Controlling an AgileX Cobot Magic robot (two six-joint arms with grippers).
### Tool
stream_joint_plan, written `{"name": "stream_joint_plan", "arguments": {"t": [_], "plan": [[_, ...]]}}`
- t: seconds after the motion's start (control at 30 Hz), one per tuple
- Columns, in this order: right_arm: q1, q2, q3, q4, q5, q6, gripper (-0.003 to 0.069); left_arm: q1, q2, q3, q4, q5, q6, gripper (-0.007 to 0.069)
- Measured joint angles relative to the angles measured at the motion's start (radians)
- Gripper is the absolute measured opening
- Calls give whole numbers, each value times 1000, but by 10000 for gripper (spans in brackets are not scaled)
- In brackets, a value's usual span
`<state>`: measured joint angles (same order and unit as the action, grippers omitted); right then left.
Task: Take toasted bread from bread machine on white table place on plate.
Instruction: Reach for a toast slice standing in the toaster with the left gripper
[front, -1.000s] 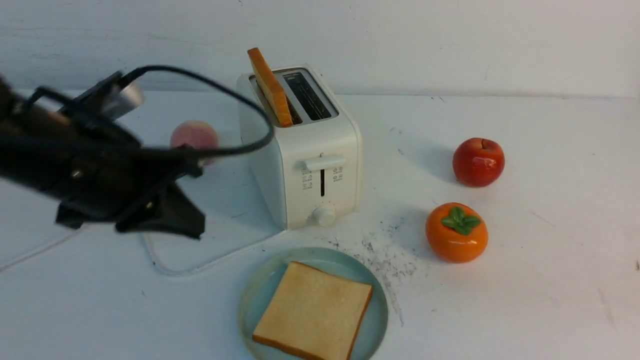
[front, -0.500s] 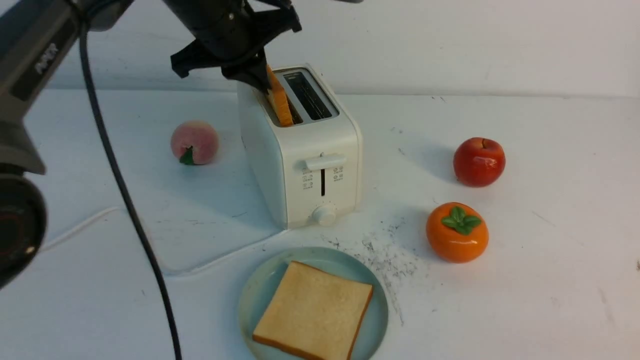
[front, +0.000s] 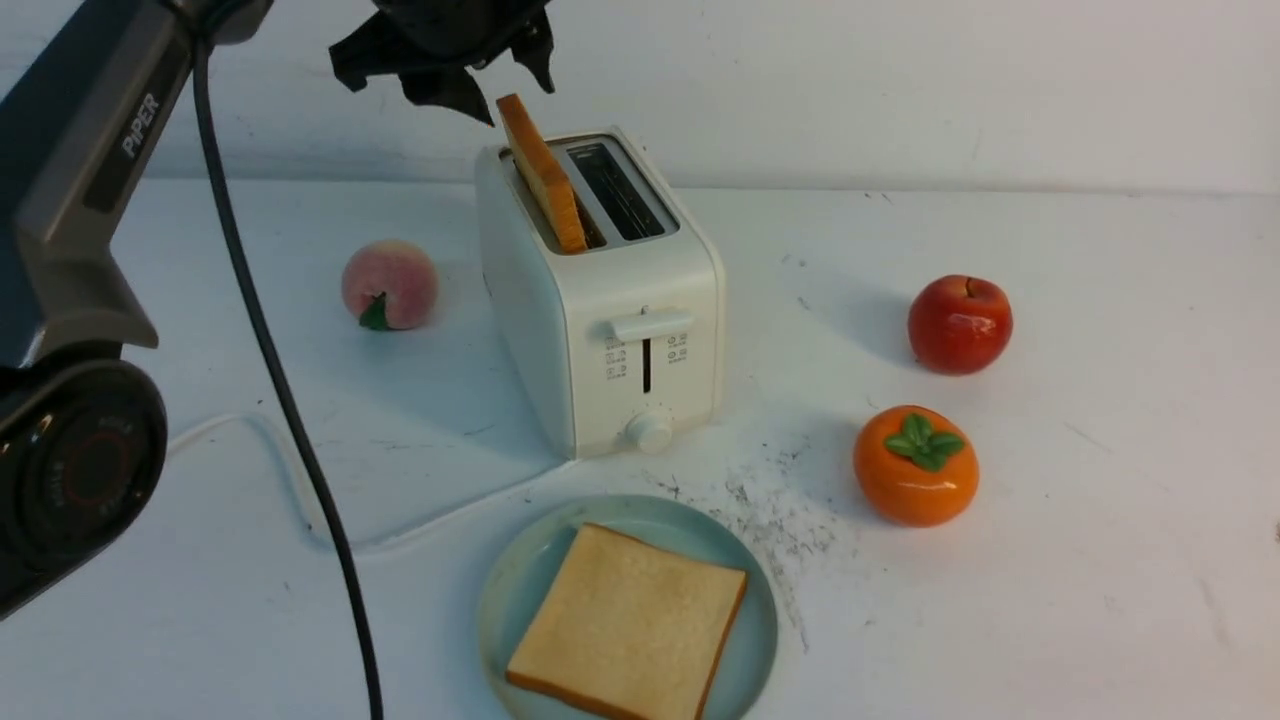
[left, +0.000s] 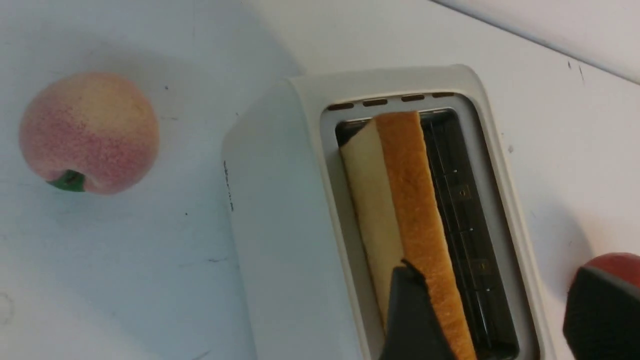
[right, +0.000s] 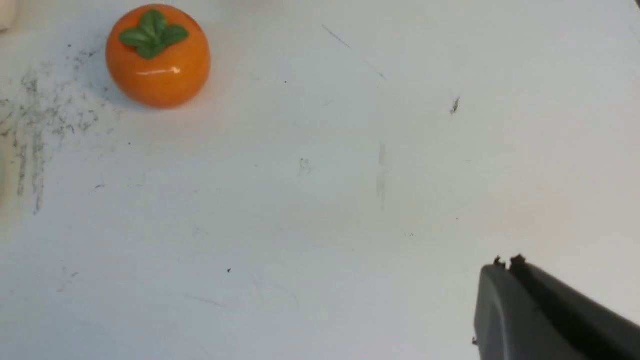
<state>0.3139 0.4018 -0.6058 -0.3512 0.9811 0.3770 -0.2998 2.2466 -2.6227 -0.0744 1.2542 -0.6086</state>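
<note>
The white bread machine (front: 620, 300) stands on the white table (front: 1100, 560). One slice of toasted bread (front: 542, 175) stands tilted in its left slot; the right slot is empty. A second slice (front: 628, 622) lies flat on the pale blue-green plate (front: 497, 590) in front. My left gripper (front: 515, 95) hovers open just above the standing slice. In the left wrist view the slice (left: 412, 200) lies beneath the left finger of that gripper (left: 500, 305), not gripped. My right gripper (right: 506, 262) is shut and empty over bare table; it is out of the front view.
A peach (front: 390, 285) sits left of the toaster. A red apple (front: 958, 325) and an orange persimmon (front: 915, 465) sit to its right. The toaster's white cord (front: 300, 490) loops across the table on the left. The left arm's black cable (front: 290, 420) hangs down in front.
My left arm swung up from low on the left to the toaster top. Half a second ago its fingers were down at the slice; now they are higher. The slice stays in the slot.
</note>
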Motion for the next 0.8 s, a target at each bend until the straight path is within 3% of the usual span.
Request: {"name": "stream_joint_plan", "arguments": {"t": [0.37,0.8], "plan": [[0,0,0,-2,-18,6,5,0,77,-2,5,0,1,427],[0,0,0,-1,-21,7,20,0,102,-2,8,0,86,424]]}}
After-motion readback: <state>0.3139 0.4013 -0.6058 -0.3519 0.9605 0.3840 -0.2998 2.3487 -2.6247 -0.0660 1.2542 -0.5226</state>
